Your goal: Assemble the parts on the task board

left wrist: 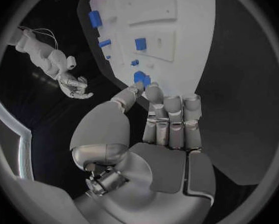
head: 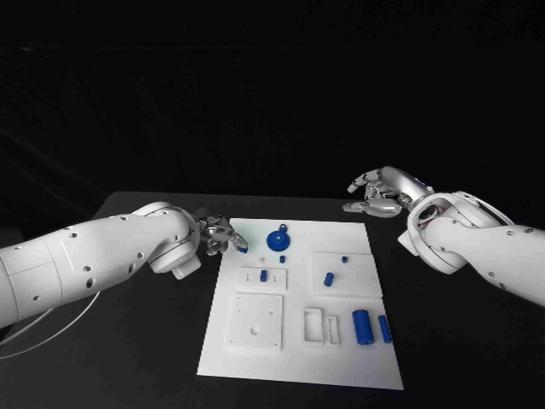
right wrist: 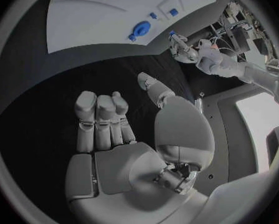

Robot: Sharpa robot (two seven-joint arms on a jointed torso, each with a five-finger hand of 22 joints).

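The white task board (head: 300, 375) lies mid-frame, black table (head: 138, 341) bare on both sides; no writing is legible. Blue parts (head: 362, 326) dot it — a round one (head: 278, 241) near its upper edge. Left hand (head: 220, 236) pinches a small blue piece (head: 241, 249) at the board's upper-left corner; right hand (head: 381, 192) hovers beyond the upper-right corner — fingers loosely apart, holding nothing.

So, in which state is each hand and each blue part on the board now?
Left hand: pinches a small part at the board's edge.
Right hand: open, empty, off the board.
Round part: lies on the board, untouched.
Two long parts: lie side by side on the board, free.
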